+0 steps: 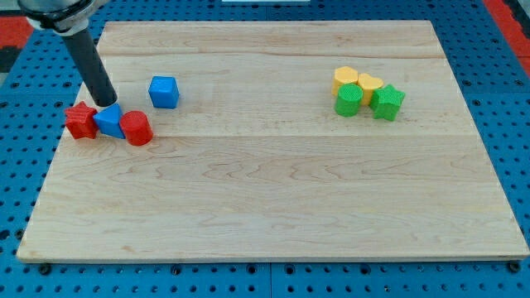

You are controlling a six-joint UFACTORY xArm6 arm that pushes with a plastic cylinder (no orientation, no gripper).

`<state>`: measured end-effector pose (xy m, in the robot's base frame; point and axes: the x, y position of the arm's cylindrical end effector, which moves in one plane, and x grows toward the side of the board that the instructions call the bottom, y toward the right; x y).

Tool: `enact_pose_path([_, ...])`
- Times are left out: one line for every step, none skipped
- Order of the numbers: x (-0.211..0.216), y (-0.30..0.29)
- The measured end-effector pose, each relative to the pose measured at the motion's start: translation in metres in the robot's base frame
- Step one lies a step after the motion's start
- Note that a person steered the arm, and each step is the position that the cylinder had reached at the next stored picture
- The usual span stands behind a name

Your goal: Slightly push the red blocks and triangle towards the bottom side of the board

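Observation:
A red star-shaped block [80,121], a blue triangle [108,121] and a red cylinder-like block [136,128] lie touching in a row near the board's left edge. My tip [106,103] is at the top side of the blue triangle, touching or almost touching it, between the two red blocks. The dark rod slants up to the view's top left. A blue cube [164,91] sits apart, up and to the right of the row.
At the view's upper right is a cluster: two yellow blocks [345,79] [369,85], a green cylinder-like block [349,100] and a green star-like block [387,102]. The wooden board [273,199] lies on a blue perforated table.

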<state>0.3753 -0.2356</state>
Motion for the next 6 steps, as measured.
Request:
enact_pose_path([-0.003, -0.007])
enact_pose_path([-0.021, -0.066])
enact_pose_path([0.006, -0.069])
enact_pose_path([0.027, -0.058])
enact_pose_path([0.028, -0.020])
enact_pose_path([0.042, 0.025])
